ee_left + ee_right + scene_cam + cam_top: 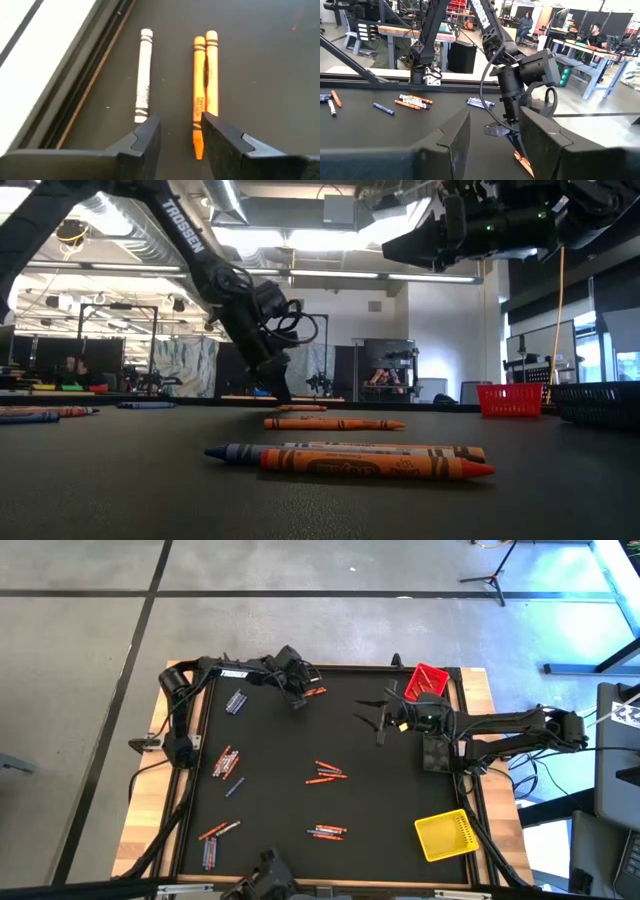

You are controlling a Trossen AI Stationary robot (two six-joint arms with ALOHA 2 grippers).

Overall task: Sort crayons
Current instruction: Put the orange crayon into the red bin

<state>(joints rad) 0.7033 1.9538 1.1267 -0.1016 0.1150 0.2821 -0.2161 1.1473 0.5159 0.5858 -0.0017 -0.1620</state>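
Crayons (327, 773) lie scattered in small clusters over the black surface (400, 800): one cluster mid-surface, one nearer the front edge (326, 832), several along the left side (226, 761), a blue-grey pair near the far left corner (235, 702).

Two orange crayons (205, 90) lie side by side, touching, with a white crayon (143, 75) apart beside them, near the far edge frame.

Left gripper (297, 700) low over this far-edge group, fingers (145, 137) parted, nothing between them; the orange pair's tips lie just by one finger.

Right gripper (372, 715) raised above the surface at the far right, jaws apart, empty, pointed toward the left arm.

Red bin (427, 680) at the far right corner, yellow bin (446, 834) at the near right, dark bin (436, 752) between them.

People are seated at benches in the room beyond.
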